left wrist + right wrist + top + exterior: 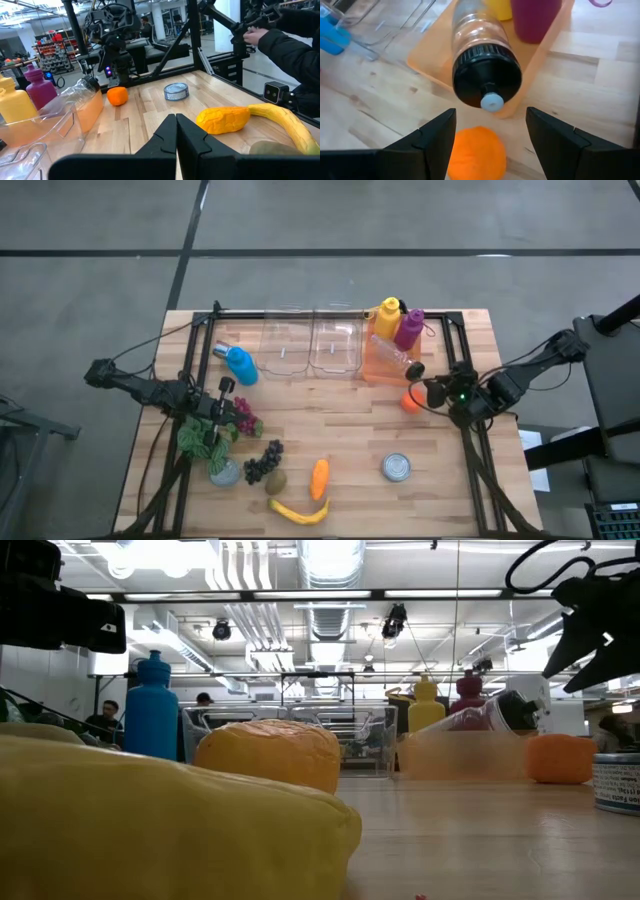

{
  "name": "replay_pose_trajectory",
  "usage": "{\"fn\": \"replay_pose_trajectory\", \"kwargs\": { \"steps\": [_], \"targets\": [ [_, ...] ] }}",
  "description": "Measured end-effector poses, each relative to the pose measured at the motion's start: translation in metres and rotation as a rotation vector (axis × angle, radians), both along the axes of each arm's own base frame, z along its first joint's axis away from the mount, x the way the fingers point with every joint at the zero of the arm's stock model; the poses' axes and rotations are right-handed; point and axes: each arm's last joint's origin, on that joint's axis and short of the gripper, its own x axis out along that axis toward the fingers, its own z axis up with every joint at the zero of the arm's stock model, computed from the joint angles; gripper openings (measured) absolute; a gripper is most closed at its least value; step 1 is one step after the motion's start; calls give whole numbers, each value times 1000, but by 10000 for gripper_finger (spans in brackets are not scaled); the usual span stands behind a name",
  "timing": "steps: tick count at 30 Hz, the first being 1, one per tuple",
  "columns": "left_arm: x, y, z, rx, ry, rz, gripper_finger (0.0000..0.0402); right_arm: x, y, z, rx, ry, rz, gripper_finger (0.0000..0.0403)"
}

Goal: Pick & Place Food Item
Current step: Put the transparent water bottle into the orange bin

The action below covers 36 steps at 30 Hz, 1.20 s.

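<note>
An orange lies on the wooden table just in front of the orange tray; it shows again as the orange and the orange. My right gripper hangs open above it, slanting down, and its two fingers are higher than the fruit, without touching it. In the low view my right gripper is well above the table. My left gripper is shut and level at the table's left, with nothing in it.
A clear bottle with a black cap lies tilted on the tray's rim beside yellow and magenta bottles. Two clear bins and a blue bottle stand at the back. A can, carrot, banana, kiwi and grapes lie near the front.
</note>
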Motion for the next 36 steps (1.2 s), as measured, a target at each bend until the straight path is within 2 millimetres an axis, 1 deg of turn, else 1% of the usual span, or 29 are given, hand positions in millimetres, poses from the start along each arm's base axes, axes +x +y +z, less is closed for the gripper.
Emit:
{"fn": "replay_pose_trajectory", "kwargs": {
  "steps": [6, 13, 17, 23, 30, 36],
  "targets": [
    [0, 0, 0, 0, 0, 0, 1, 4, 0, 1, -18, 43, 56, 237],
    [0, 0, 0, 0, 0, 0, 1, 6, 0, 8, -29, 37, 89, 237],
    [0, 0, 0, 0, 0, 0, 1, 5, 0, 9, -39, 103, 148, 237],
    [0, 0, 0, 0, 0, 0, 1, 10, -2, 13, -66, 124, 190, 237],
    [0, 0, 0, 0, 0, 0, 1, 13, -8, 12, -6, 165, 182, 237],
    [0, 0, 0, 0, 0, 0, 1, 20, -14, 11, -23, 205, 176, 237]
  ]
}}
